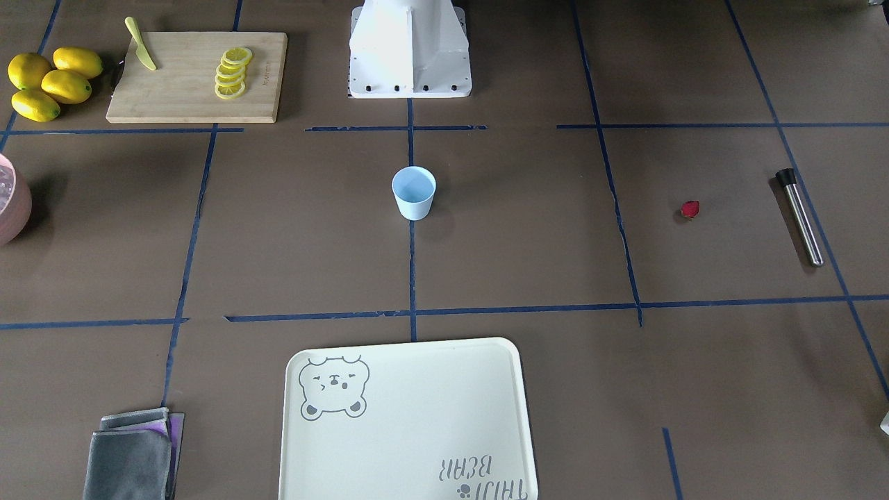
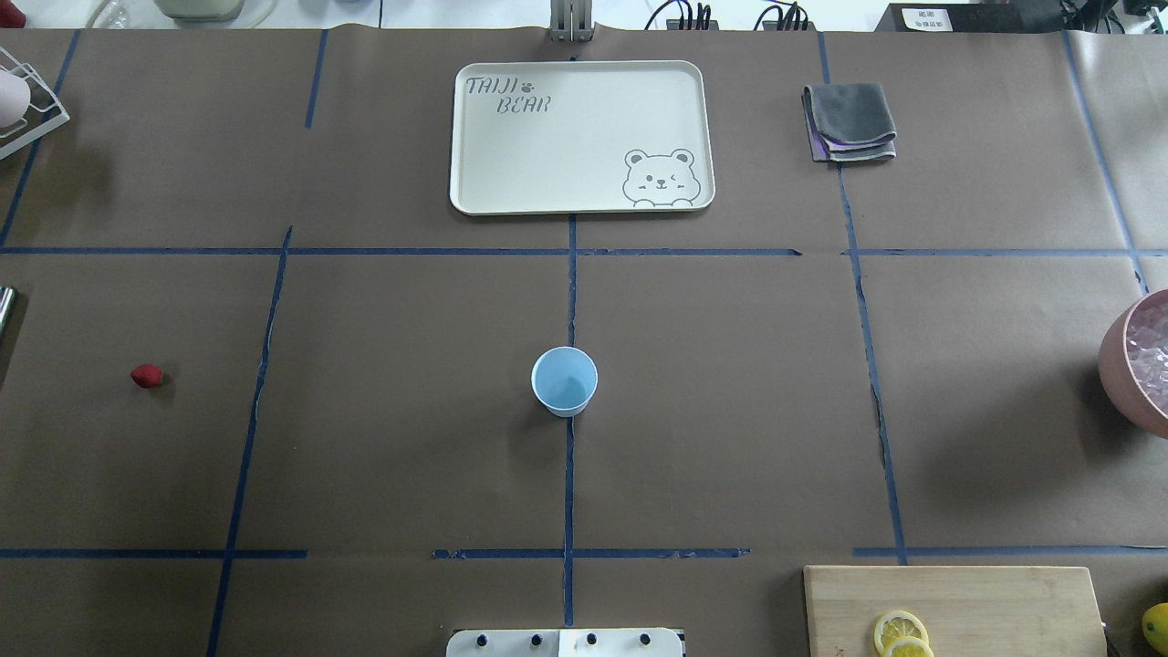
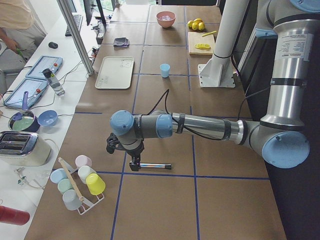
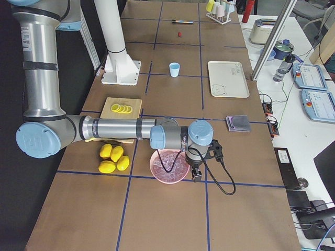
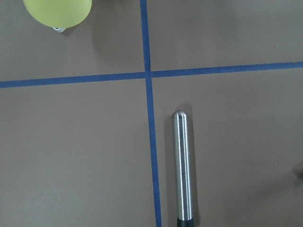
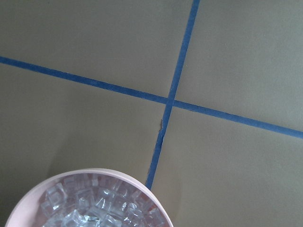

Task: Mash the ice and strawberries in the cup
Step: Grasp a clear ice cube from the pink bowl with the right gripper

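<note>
The pale-blue cup [image 2: 564, 380] stands upright and empty at the table's middle; it also shows in the front view [image 1: 414, 192]. The small dark-red strawberry [image 2: 146, 375] lies alone on the robot's left side. Ice cubes [image 6: 90, 205] fill the pink bowl [image 2: 1124, 365] at the far right. A steel muddler [image 5: 182, 165] lies flat beyond the strawberry. My left gripper [image 3: 135, 164] hangs high above the muddler's end. My right gripper [image 4: 197, 177] hangs by the pink bowl's rim. Both grippers are open.
A cream bear tray [image 2: 511, 196] and a folded grey cloth [image 2: 850, 122] lie on the far side. A cutting board [image 1: 194, 104] with lemon slices [image 1: 231, 72] and a knife, plus whole lemons [image 1: 52, 82], sit near the robot's right. A cup rack [image 3: 75, 182] stands at the left end.
</note>
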You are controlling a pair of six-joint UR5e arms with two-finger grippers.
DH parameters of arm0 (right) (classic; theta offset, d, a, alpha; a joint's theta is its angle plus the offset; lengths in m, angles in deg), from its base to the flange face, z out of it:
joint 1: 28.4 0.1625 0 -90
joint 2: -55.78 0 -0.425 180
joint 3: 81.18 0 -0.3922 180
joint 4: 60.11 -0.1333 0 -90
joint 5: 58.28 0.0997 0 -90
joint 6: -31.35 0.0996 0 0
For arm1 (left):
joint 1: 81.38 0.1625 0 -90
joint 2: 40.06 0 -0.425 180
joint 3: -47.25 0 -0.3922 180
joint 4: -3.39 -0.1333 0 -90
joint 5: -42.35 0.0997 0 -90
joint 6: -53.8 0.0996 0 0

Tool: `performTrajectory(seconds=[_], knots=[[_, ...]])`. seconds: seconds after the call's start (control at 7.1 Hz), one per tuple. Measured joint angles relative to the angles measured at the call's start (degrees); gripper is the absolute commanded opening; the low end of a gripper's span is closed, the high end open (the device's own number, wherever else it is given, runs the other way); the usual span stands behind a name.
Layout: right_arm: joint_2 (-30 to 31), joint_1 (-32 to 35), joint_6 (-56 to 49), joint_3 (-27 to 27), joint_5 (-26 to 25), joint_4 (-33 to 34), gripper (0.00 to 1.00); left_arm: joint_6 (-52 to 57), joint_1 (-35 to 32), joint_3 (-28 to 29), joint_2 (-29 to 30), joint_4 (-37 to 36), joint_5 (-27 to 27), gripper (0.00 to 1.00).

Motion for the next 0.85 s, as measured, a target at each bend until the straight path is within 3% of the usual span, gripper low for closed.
performTrajectory(seconds=[0.85], knots=[[0.2, 0.0, 0.5, 0.3, 0.2, -0.3, 0.99, -0.3, 0.2, -1.4, -0.8, 0.0, 2.2, 1.0]])
